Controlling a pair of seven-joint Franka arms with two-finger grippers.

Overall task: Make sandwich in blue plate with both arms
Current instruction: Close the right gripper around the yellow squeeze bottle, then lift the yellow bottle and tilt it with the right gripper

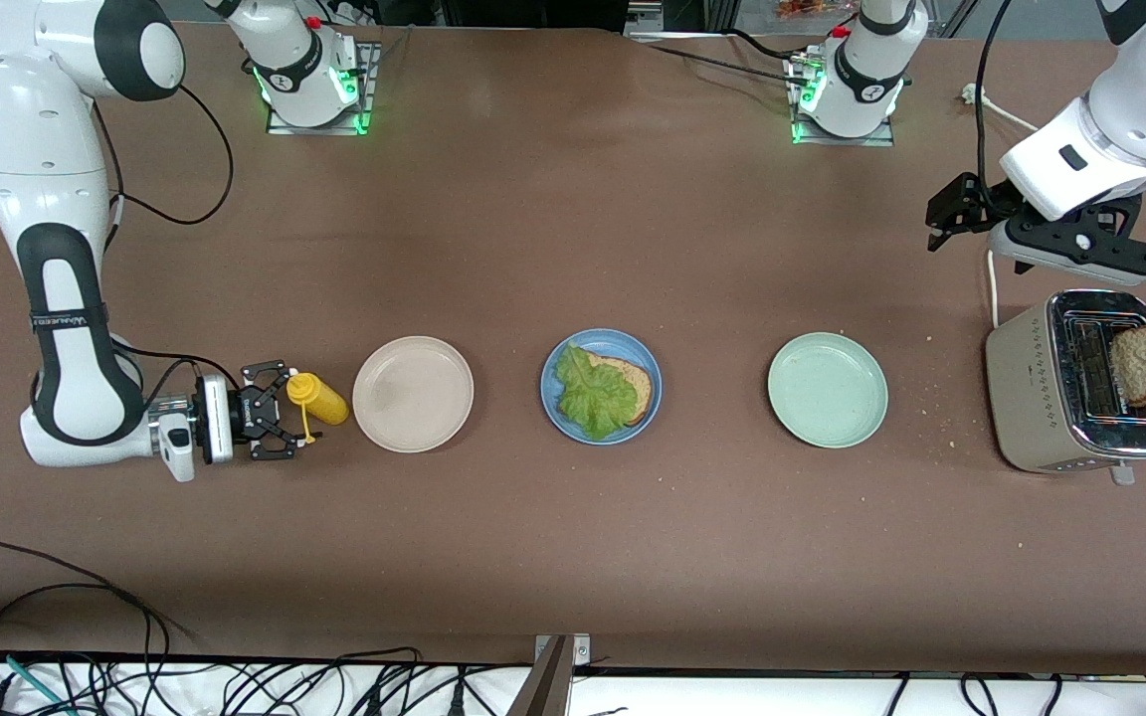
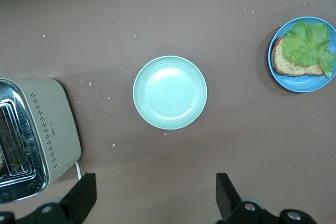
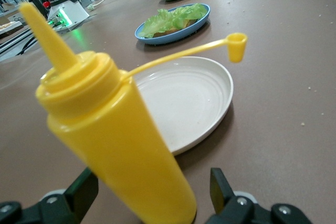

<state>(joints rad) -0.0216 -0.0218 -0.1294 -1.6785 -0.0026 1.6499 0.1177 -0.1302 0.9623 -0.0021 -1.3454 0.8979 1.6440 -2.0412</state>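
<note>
**Sandwich on Blue Plate: Bottle Grasp Risk**

The sandwich, so far one brown-crusted toast slice under a ruffled green lettuce leaf, is lying on the round sky-blue plate between a beige plate and a pale green plate. The right gripper, fingers apart, is flanking the yellow plastic squeeze bottle at the beige plate's 9 o'clock. An off-centre closure is likely to tip the bottle. The left gripper, fingers spread, is hovering by the cream toaster holding the second toast slice.
</note>
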